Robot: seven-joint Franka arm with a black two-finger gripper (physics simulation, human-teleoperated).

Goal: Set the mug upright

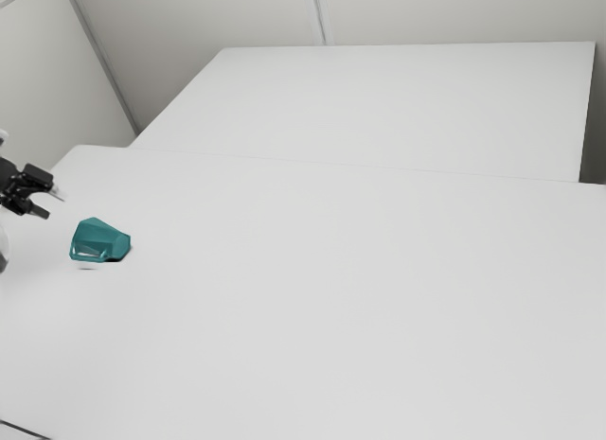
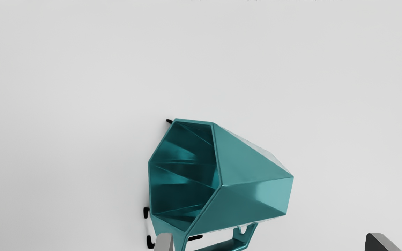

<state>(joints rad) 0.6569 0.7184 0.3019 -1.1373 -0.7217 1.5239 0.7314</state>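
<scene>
The teal mug (image 2: 257, 170) lies on its side on the white tabletop (image 1: 331, 317), its handle (image 2: 236, 243) on the side toward the tool (image 1: 52, 204). Near the mug and apart from it, the tool hangs released, both fingers (image 2: 164, 240) spread wide. Well beyond the mug, past the tabletop, stands a pale wall (image 1: 454, 14).

I cannot tell if this is a home, a lab or a shop. It looks like a plain, pale room. The exterior view shows a big, flat, smooth white table (image 1: 341, 298) with straight edges. Behind its far edge is another flat white surface (image 1: 398, 109). Around them are pale grey walls (image 1: 180, 33), with a long, thin, darker grey strip (image 1: 102, 66) at the exterior view's left.
</scene>
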